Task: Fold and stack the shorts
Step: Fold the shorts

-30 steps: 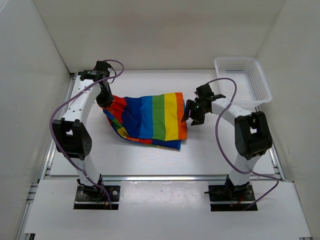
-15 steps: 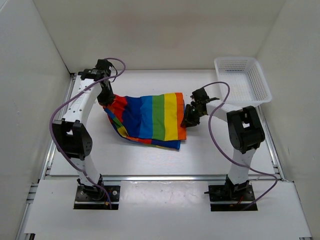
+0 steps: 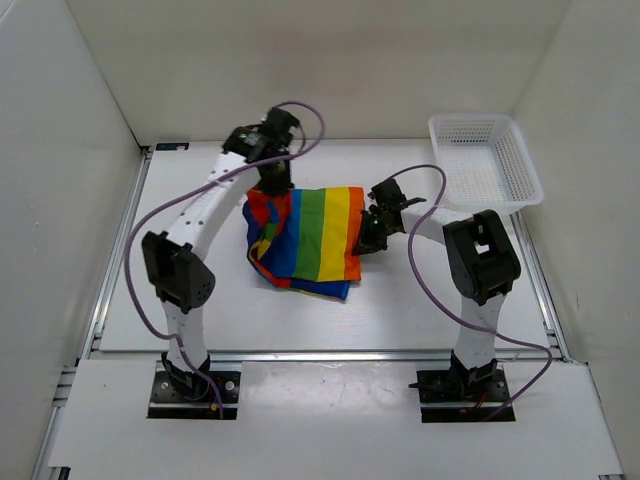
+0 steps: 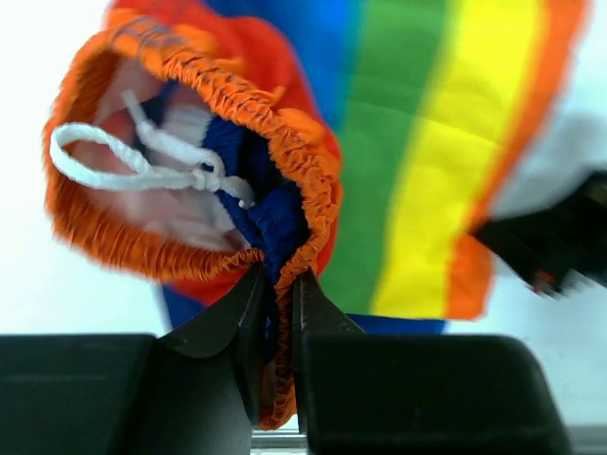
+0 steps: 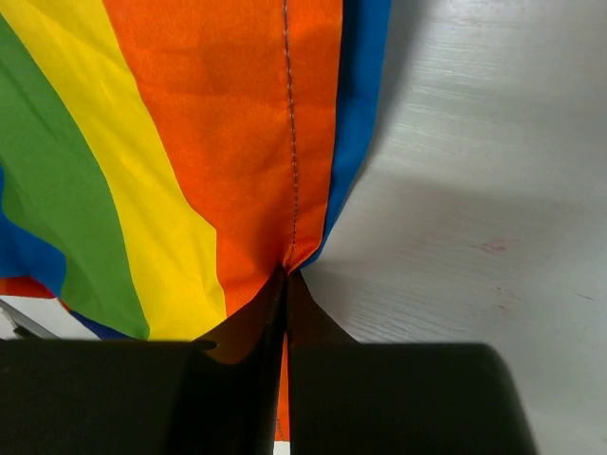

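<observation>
Shorts (image 3: 310, 245): laid bunched at mid-surface (image 3: 430, 300), between both arms; the loose lower layers could be dragged into a skewed fold.
Right end effector (image 5: 285, 276): pinched shut on the orange hem edge; only a thin bite of cloth is held, so it could be pulled free under tension.
Left end effector (image 4: 278, 277): clamped narrow on the elastic waistband (image 4: 305, 180); stretch there could let 1 layer slip.
Drawstring (image 4: 142, 163): hung loose; could be snagged.
Basket (image 3: 527, 165): stood well apart, far right.
</observation>
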`<action>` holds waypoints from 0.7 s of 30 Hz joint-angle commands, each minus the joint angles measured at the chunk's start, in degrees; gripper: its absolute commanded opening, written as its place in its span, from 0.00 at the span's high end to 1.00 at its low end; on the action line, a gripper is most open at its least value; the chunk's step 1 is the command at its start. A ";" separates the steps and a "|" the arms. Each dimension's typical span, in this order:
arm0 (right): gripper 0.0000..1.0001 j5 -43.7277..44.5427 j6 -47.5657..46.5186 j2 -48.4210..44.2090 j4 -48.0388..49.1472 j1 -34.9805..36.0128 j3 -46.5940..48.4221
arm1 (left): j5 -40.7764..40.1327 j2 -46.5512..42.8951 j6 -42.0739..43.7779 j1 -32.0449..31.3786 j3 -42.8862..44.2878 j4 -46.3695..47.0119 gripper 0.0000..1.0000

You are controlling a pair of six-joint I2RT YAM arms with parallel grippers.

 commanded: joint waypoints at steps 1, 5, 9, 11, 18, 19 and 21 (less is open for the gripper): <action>0.98 1.99 -0.31 3.15 -1.27 0.56 0.34 | 1.04 4.39 -2.32 -7.34 4.69 -0.61 0.90; 0.98 1.99 -0.31 3.15 -1.27 1.09 0.34 | 1.66 12.03 -5.22 -13.23 8.56 -0.61 0.90; 1.00 1.99 -0.31 3.15 -1.27 1.09 -0.36 | 5.42 15.21 -7.06 -14.56 8.31 2.63 0.90; 1.00 1.99 0.31 3.15 -1.27 1.09 -0.89 | 5.43 15.83 -7.07 -15.17 7.60 3.87 0.90; 1.00 1.99 0.31 3.15 -0.66 1.09 -1.51 | 8.50 18.82 -8.83 -17.81 10.14 4.49 0.90; 1.00 1.99 0.31 3.15 -0.66 1.09 -1.51 | 11.03 18.82 -8.83 -17.81 10.14 5.10 0.90; 1.00 1.99 0.31 3.15 -0.66 1.09 -1.51 | 13.68 17.87 -8.22 -17.81 10.76 5.11 0.49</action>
